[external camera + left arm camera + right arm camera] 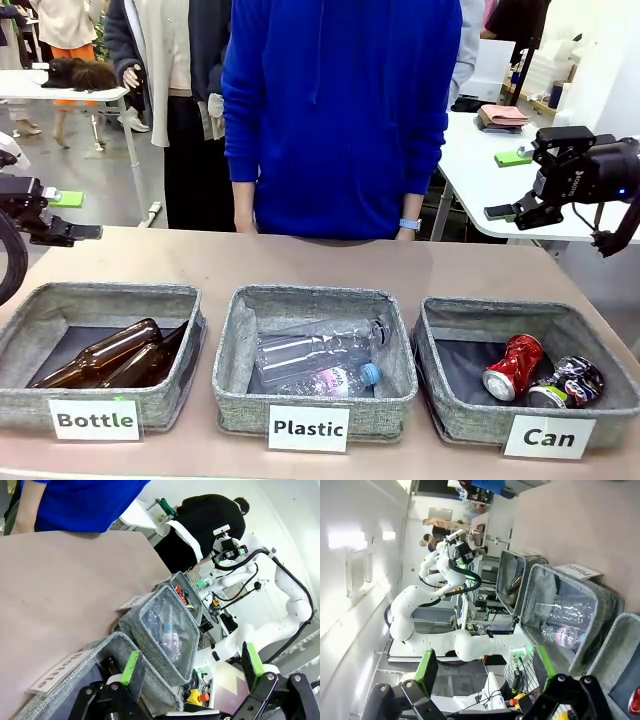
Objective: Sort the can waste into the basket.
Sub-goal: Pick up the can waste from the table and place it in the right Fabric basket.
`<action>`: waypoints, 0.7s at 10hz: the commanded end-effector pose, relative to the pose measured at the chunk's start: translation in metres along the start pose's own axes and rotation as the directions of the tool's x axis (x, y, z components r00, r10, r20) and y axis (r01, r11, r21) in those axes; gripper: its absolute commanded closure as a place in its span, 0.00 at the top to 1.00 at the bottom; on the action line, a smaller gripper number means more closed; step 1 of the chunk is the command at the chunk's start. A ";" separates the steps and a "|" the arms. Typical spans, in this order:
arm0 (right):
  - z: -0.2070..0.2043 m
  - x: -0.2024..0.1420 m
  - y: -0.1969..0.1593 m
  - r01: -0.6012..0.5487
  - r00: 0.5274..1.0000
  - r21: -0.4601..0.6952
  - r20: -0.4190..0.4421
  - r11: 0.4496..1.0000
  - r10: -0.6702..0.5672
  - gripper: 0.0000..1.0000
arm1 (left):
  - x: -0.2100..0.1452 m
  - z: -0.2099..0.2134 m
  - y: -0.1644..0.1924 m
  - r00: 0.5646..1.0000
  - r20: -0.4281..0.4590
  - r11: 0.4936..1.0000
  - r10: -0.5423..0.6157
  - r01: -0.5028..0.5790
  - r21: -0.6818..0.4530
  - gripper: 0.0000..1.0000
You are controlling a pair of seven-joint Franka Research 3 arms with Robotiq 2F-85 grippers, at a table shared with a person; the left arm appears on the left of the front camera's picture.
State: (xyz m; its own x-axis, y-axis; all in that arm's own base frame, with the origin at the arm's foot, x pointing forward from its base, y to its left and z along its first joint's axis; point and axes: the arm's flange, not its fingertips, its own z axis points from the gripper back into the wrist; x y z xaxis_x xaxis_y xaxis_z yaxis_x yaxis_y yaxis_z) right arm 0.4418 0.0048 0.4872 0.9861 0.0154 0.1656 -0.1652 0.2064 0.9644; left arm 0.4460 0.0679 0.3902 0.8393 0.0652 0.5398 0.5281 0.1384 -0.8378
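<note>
cans [512, 367] 2 | baskets [465, 415] 3 | glass bottles [100, 354] 2 | plastic bottles [318, 350] 2

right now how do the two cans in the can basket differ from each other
The red can has a bright red body with a silver top; the dark can is black and silvery with coloured print. The red can lies nearer the middle of the basket, leaning on its dark lining; the dark can sits closer to the right wall. Both are small, dented, lying tipped over side by side in the bin labelled "Can".
</note>
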 end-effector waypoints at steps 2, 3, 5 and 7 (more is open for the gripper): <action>0.001 0.002 0.002 0.004 1.000 -0.016 0.000 1.000 -0.004 1.00 | 0.001 0.000 -0.001 1.000 0.013 1.000 0.000 0.000 -0.004 1.00; 0.001 0.002 0.002 0.004 1.000 -0.016 0.000 1.000 -0.004 1.00 | 0.001 0.000 -0.001 1.000 0.013 1.000 0.000 0.000 -0.004 1.00; 0.001 0.002 0.002 0.004 1.000 -0.016 0.000 1.000 -0.004 1.00 | 0.001 0.000 -0.001 1.000 0.013 1.000 0.000 0.000 -0.004 1.00; 0.001 0.002 0.002 0.004 1.000 -0.016 0.000 1.000 -0.004 1.00 | 0.001 0.000 -0.001 1.000 0.013 1.000 0.000 0.000 -0.004 1.00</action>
State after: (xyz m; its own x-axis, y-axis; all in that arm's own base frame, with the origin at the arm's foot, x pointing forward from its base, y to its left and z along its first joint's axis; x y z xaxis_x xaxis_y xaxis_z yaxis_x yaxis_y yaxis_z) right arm 0.4418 0.0046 0.4872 0.9861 0.0151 0.1656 -0.1652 0.2065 0.9644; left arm 0.4460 0.0679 0.3902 0.8392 0.0653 0.5398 0.5281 0.1384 -0.8378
